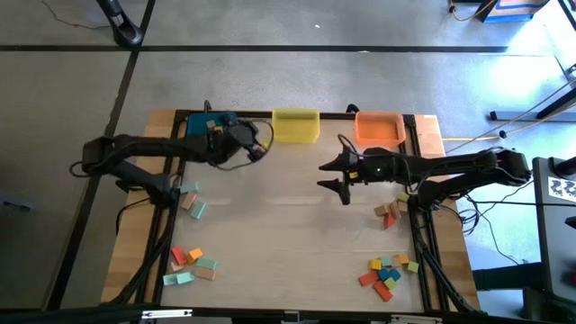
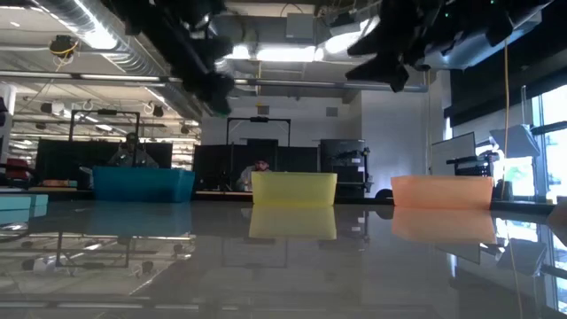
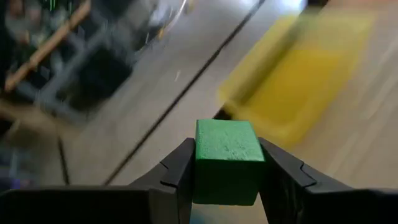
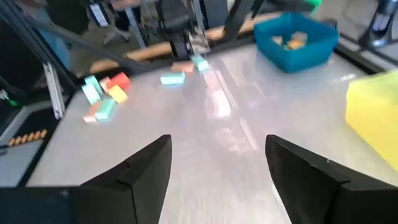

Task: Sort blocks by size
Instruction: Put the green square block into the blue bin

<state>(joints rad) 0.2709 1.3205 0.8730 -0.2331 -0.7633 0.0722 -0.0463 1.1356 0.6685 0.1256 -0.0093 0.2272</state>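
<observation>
My left gripper [image 3: 227, 171] holds a green block [image 3: 226, 160] tight between its fingers [image 3: 180, 171] — up in the air, between the blue bin [image 1: 200, 122] and the yellow bin [image 1: 296, 125]. My right gripper [image 4: 217, 168] hangs over the surface [image 1: 279, 234] near the orange bin [image 1: 379, 129], fingers wide and holding nothing. More blocks [image 1: 386, 274] lie at the surface's corners, well away from the yellow bin.

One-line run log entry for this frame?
left gripper: shut on green block, near blue bin | right gripper: open, empty, mid-table | yellow bin, orange bin: at back edge
</observation>
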